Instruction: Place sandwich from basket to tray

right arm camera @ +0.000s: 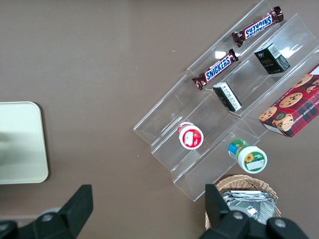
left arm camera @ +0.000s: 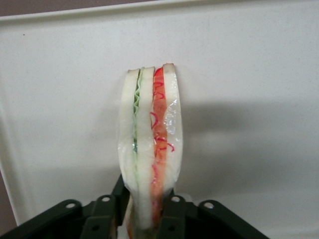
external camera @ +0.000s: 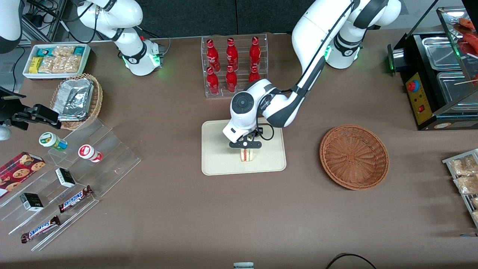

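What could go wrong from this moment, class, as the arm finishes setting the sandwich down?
1. The sandwich stands on edge in the opening gripper over the tray; released like this, it may well tip over.
2. The fingers have pinched the soft bread, so it could cling or get dragged as they open.
3. The basket is already empty, so a botched release means regrasping from the tray.

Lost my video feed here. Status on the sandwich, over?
Gripper opening around sandwich, over the tray. Sandwich on edge, filling stripe showing; touchdown unclear. Basket empty, toward working arm's end. Nothing else on tray.
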